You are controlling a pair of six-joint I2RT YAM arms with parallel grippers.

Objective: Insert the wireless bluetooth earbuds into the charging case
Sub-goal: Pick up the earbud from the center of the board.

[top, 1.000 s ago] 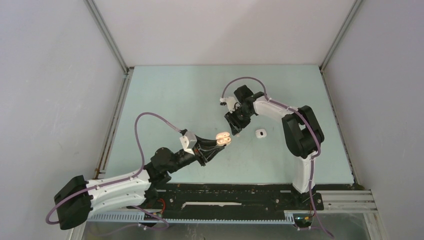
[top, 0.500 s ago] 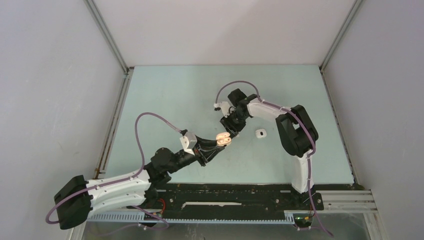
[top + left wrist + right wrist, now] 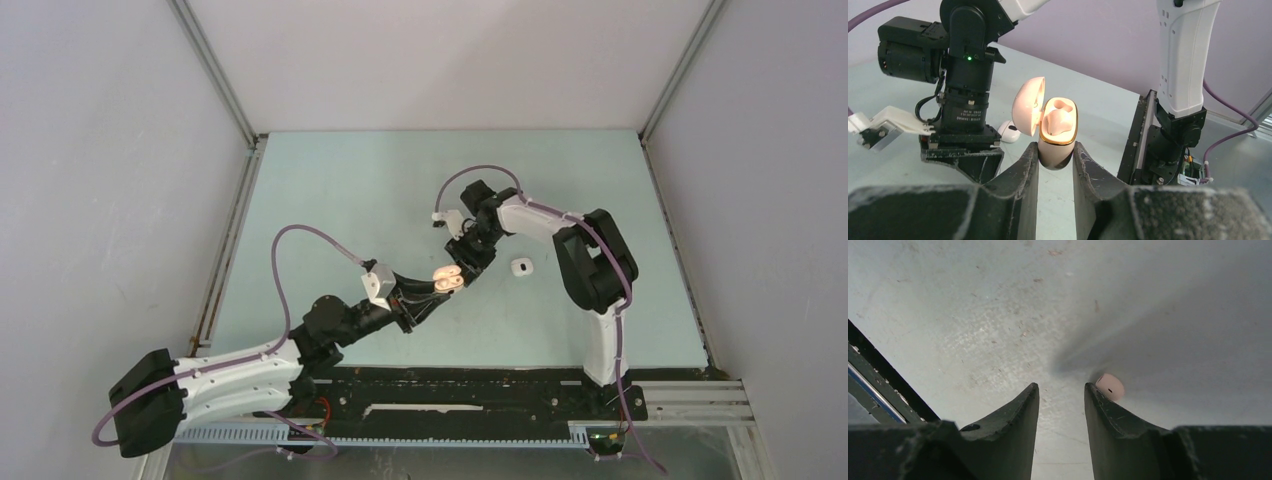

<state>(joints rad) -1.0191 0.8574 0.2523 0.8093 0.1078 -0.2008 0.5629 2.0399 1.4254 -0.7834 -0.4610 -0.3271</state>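
My left gripper (image 3: pixel 1055 165) clamps the open charging case (image 3: pixel 1058 130); my right gripper (image 3: pixel 1061 405), jaws slightly parted and empty, hangs beside a tan earbud (image 3: pixel 1110 386).

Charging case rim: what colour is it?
Gold, edging the pale pink-beige charging case; the left wrist view shows it best.

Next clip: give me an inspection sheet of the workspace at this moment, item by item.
Surface: pale green table, scuffed and speckled.
Job's things: open tan charging case held off the table, lid hinged back; tan earbud lying on the table beside the right tool's finger; small white piece on the table, bud or case unclear.
Clutter: nothing seen.
Tools: left tool shut on the charging case; right tool open, nothing between its fingers.
Cables: purple cable loops off each wrist.
Surroundings: grey walls, metal frame rails.
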